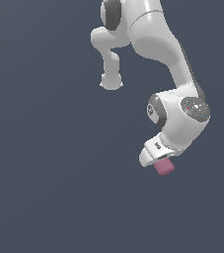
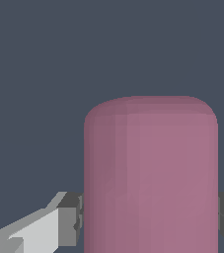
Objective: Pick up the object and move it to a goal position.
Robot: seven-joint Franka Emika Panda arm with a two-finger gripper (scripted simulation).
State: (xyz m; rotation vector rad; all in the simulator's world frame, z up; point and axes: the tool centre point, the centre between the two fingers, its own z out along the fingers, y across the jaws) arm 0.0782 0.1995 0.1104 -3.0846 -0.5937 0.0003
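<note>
The object is a small dusty-pink short block with rounded edges. In the exterior view it pokes out from under the white hand of my arm, at the lower right of that view. My gripper is shut on it; the fingers are hidden behind the hand there. In the wrist view the object fills the near part of the picture, and my gripper has a grey fingertip pressed against each of its sides.
The white arm comes down from the top of the exterior view. All around is a plain dark grey-blue ground. No goal marker shows.
</note>
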